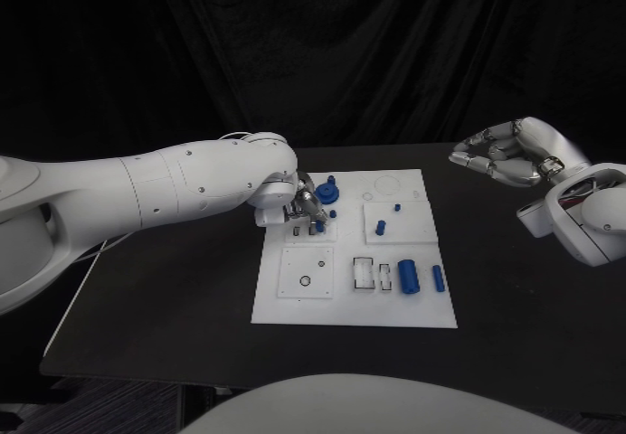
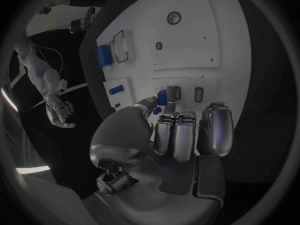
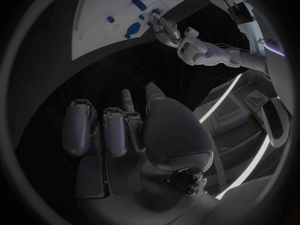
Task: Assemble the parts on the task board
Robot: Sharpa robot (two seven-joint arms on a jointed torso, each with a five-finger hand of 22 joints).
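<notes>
The white task board [image 1: 352, 307] lies in the middle of the table. My left hand [image 1: 294, 210] is low over its far left part. In the left wrist view the left hand [image 2: 181, 130] pinches a small blue part [image 2: 162, 97] between thumb and fingers, beside two small rectangular slots [image 2: 175, 91]. A blue gear-like part [image 1: 327, 191] stands just beyond the hand. A blue cylinder [image 1: 408, 276] and a blue peg [image 1: 439, 278] lie on the board's near right. My right hand [image 1: 508, 154] is raised off the board's far right, fingers curled in on nothing.
Two more small blue parts [image 1: 381, 226] [image 1: 396, 207] sit on a raised white plate mid-board. A round hole [image 1: 306, 280] and rectangular recesses [image 1: 364, 274] are on the near half. The black table [image 1: 170, 307] surrounds the board.
</notes>
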